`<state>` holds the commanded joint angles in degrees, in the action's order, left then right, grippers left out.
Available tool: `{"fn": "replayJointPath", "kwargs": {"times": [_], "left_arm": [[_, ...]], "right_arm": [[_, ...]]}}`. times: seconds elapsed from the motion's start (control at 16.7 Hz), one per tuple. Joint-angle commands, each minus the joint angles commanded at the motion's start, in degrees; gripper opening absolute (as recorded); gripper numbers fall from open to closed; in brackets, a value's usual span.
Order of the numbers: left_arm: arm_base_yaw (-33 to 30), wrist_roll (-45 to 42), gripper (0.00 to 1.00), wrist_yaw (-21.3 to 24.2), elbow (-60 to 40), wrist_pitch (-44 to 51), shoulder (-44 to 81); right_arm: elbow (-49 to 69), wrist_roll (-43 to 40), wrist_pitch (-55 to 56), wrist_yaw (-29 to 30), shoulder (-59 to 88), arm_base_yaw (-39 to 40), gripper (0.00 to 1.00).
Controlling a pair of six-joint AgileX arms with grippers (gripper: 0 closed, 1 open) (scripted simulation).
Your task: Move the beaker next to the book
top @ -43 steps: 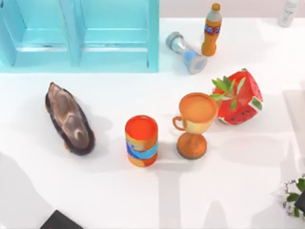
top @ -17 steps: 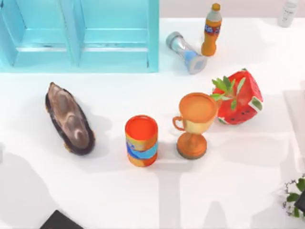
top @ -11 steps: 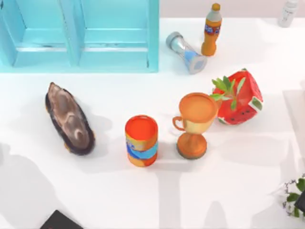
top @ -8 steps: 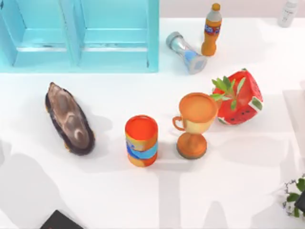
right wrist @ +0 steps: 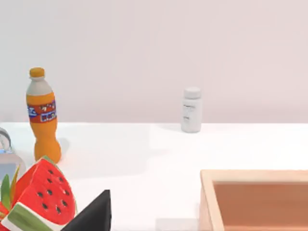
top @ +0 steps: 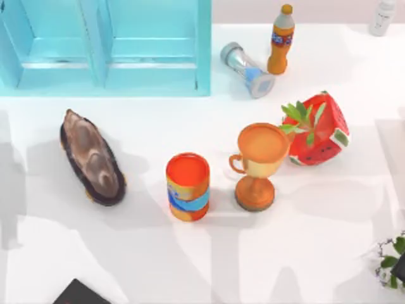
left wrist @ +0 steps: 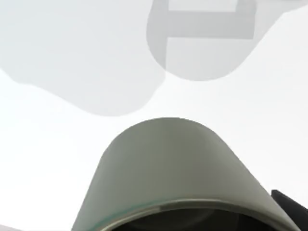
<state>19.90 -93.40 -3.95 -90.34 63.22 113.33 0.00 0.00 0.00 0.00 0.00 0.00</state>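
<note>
Shadows alone have shifted: against the top view of half a second ago, the grey arm shadow on the left of the white table (top: pixel 329 253) now reaches up along the left edge to a level above the shell, while every object on the table lies where it did. Counted from the largest, I see one teal cabinet (top: pixel 107 47) with two open bays at the far left, one wooden tray (right wrist: pixel 255 197) at the right, one oblong brown shell (top: pixel 92 158) on the left, one watermelon-shaped planter (top: pixel 323 130) with a green sprig, one orange handled goblet (top: pixel 256 164) just left of it, one orange cup (top: pixel 188 185) with a blue wavy band beside the goblet, two bottles (one orange bottle (top: pixel 281 39) and one smaller white bottle (top: pixel 383 16) at the far right corner), one beaker (top: pixel 247 61), one leafy plant (top: pixel 391 256) at the right edge, and one book (top: pixel 79 292). A clear hourglass-like item lies tipped on its side at the far side of the table, between the cabinet's right end and the orange bottle, just beside the bottle. Of the book a black corner shows at the near edge, left of the middle. My right gripper (right wrist: pixel 94 214) appears as a black wedge near the planter, my left gripper (left wrist: pixel 291 209) as a dark corner beside the grey-green beaker it holds over bare table; whether the right one is open or closed I cannot tell, and it touches nothing that I can see.
</note>
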Motion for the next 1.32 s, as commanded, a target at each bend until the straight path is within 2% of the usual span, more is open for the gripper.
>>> {"fn": "replayJointPath", "kwargs": {"times": [0.36,0.72,1.02,1.32], "left_arm": [[-15.65,40.81,0.00,-1.98,5.76,-0.49,-6.24],[-30.85,78.25,0.00,-0.90,14.89,0.49,-14.61],[-40.89,101.84,0.00,1.34,22.81,1.17,-23.17],[-47.01,116.52,0.00,3.35,29.41,1.24,-31.16]], "right_arm": [[0.00,0.00,0.00,0.00,0.00,0.00,1.00],[0.00,0.00,0.00,0.00,0.00,0.00,1.00],[0.00,0.00,0.00,0.00,0.00,0.00,1.00],[0.00,0.00,0.00,0.00,0.00,0.00,1.00]]}}
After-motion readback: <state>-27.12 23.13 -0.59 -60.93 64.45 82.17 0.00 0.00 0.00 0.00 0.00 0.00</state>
